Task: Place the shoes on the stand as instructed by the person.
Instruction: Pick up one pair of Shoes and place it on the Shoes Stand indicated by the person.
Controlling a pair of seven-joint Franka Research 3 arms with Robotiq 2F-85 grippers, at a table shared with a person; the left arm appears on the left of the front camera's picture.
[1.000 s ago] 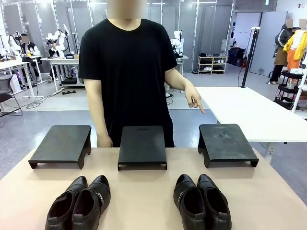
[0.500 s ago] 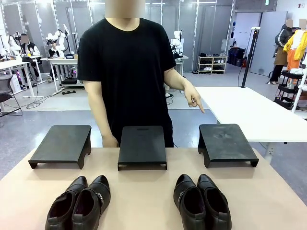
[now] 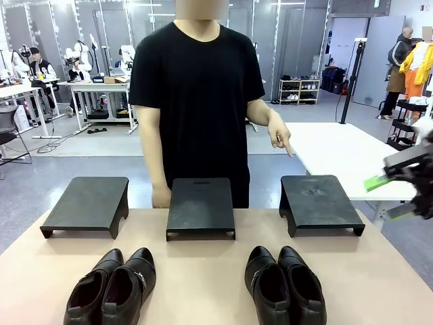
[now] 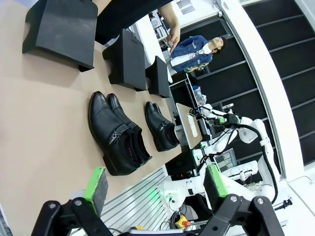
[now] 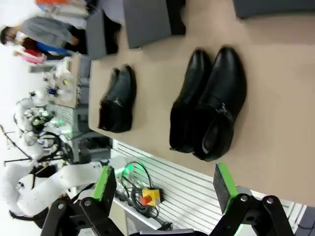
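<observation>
My left gripper [image 4: 156,182] hung spread wide and empty, with the left pair of dress shoes [image 4: 118,137] on the table [image 4: 44,123] just ahead of its pads and the left stand [image 4: 61,27] beyond them. The person's hand [image 3: 279,139] pointed a finger down toward the right stand [image 3: 318,202]. My right gripper [image 5: 164,181], also spread and empty, had the right pair of dress shoes [image 5: 211,110] ahead of its pads.

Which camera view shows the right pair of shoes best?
The right wrist view: the right pair of shoes lies whole and large. The front view cuts its heels off at the bottom edge; the left wrist view shows it small, beyond the left pair.
</observation>
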